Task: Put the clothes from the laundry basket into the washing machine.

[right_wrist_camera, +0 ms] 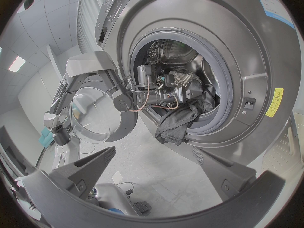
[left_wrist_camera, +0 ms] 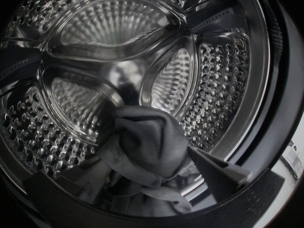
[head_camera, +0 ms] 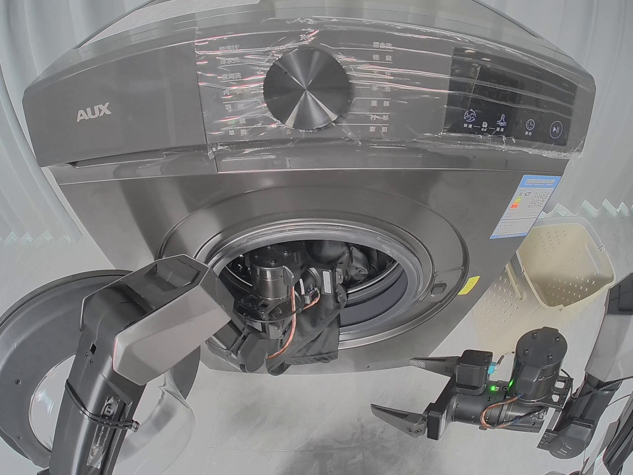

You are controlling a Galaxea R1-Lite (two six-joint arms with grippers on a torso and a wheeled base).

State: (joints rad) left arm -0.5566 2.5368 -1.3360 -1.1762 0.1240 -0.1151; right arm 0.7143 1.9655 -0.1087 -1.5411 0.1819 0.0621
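1. Dark grey garment (head_camera: 310,338): lies across the lower lip of the washing machine's (head_camera: 409,206) round opening. One part is bunched up inside the drum (left_wrist_camera: 110,22); the rest hangs out over the rubber seal and down the front panel, clear of the floor (head_camera: 297,423).
2. Left gripper (left_wrist_camera: 148,149): inside the drum mouth at the end of the left arm, which reaches in through the opening. One finger (left_wrist_camera: 218,171) shows set wide of the cloth bunch, and the other is lost in shadow. The jaws stand apart with the bunched cloth between them.
3. Right gripper (head_camera: 393,386): low and in front of the machine's right side, above the floor, well apart from the garment. Both fingers are spread wide, with nothing between them.
4. Laundry basket (head_camera: 567,265): cream, perforated plastic, just beside the machine's right flank, standing upright, its open mouth facing up. No clothes can be made out in the part that shows.
5. Door (head_camera: 26,338): swung fully open to the machine's left, its glass bowl facing outward.
6. Control dial (head_camera: 306,88): round, metal, centred on the top panel under clear film.
7. Yellow sticker (head_camera: 469,285): on the front panel, right of the opening.
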